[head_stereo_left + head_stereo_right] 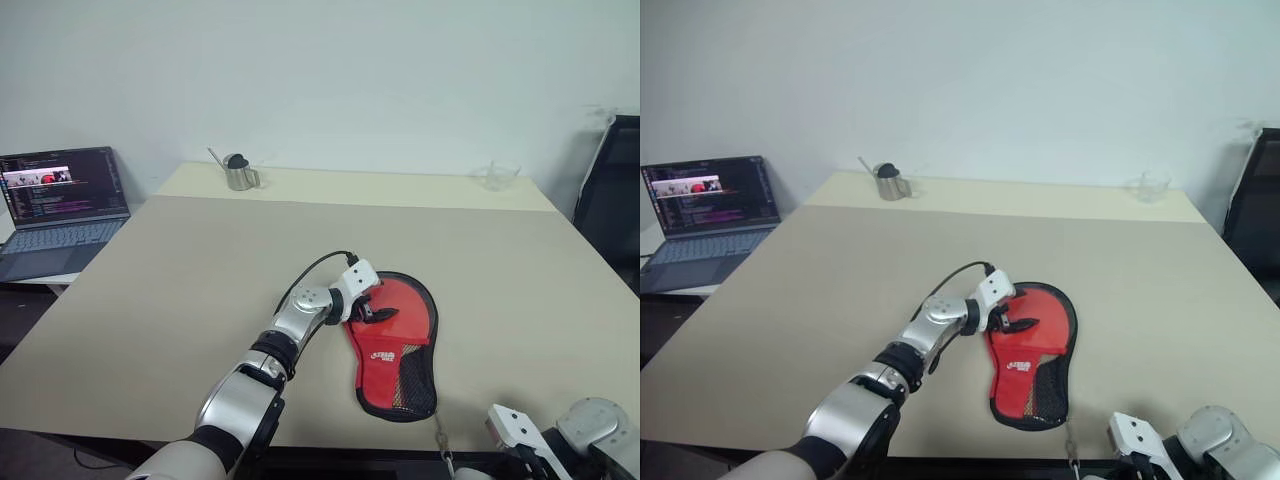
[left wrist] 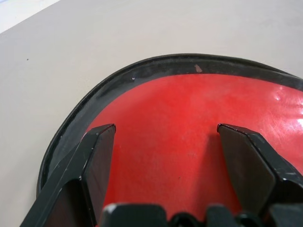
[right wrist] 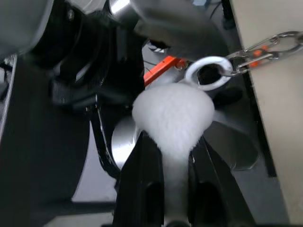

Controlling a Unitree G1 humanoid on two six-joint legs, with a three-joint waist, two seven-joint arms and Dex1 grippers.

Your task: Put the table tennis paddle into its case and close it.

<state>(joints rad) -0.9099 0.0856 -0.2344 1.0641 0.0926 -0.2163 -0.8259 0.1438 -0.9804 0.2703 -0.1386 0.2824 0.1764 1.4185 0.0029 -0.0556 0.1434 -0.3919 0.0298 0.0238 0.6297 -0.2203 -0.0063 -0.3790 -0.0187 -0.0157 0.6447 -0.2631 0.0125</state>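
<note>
A wide beige table (image 1: 180, 300) is filling a plain room with pale bare walls, the case (image 1: 400, 345) lying near its front edge with its red cover up and the black mesh pocket toward the robot. The red cover of the case is resting inside the black zipper rim. The left gripper (image 1: 372, 311) is hovering over the case's rounded end, its two black fingers (image 2: 94, 156) spread wide apart and gripping nothing. The right gripper (image 3: 173, 156) is hanging low beyond the table's near right edge, its fingers pinched on a white fluffy tuft (image 3: 173, 118) that is hooked by a white ring (image 3: 208, 73) to a metal chain (image 3: 265, 47). At the far side, a small metal pitcher (image 1: 238, 172) is standing left of centre and a clear glass bowl (image 1: 500, 176) is sitting toward the right corner. An open laptop (image 1: 60, 205) is glowing on a lower surface to the left, and a dark chair (image 1: 615, 190) is standing at the right.
</note>
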